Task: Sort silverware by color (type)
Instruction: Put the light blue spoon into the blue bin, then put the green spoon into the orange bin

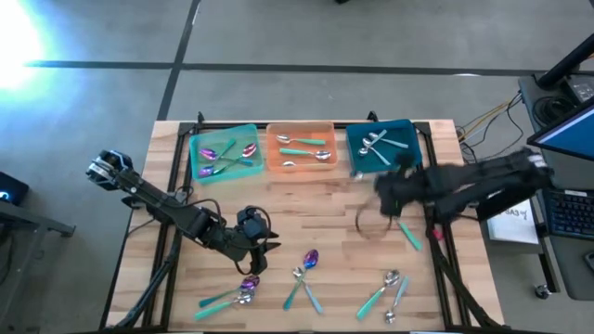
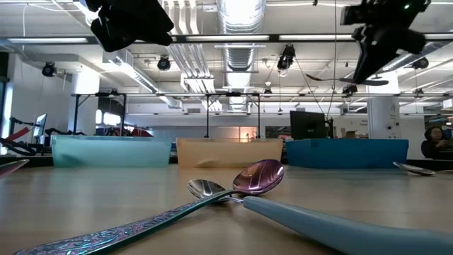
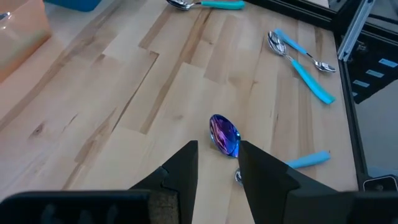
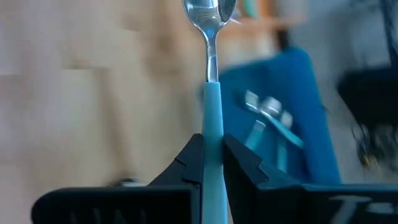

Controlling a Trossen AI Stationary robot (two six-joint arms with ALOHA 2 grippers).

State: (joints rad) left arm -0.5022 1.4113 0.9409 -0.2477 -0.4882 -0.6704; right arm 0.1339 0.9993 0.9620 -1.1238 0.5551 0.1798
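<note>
Right gripper (image 4: pixel 211 158) clamps a silver-headed, teal-handled spoon (image 4: pixel 210 74) near the teal tray (image 1: pixel 408 137). Left gripper (image 3: pixel 217 168), narrowly parted, hovers over a purple-headed spoon (image 3: pixel 224 134). Trays part-filled; several spoons remain on the table (image 1: pixel 306 204).

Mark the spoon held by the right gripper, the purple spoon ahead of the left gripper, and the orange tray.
held spoon (image 4: pixel 213 106), right wrist view, teal handle.
purple spoon (image 3: pixel 224 134), left wrist view, bowl.
orange tray (image 1: pixel 273 151), high view, left rim.

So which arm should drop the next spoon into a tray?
The right. Its gripper is shut on a teal-handled spoon near the blue tray. The left gripper is open, empty, above a purple spoon.
</note>
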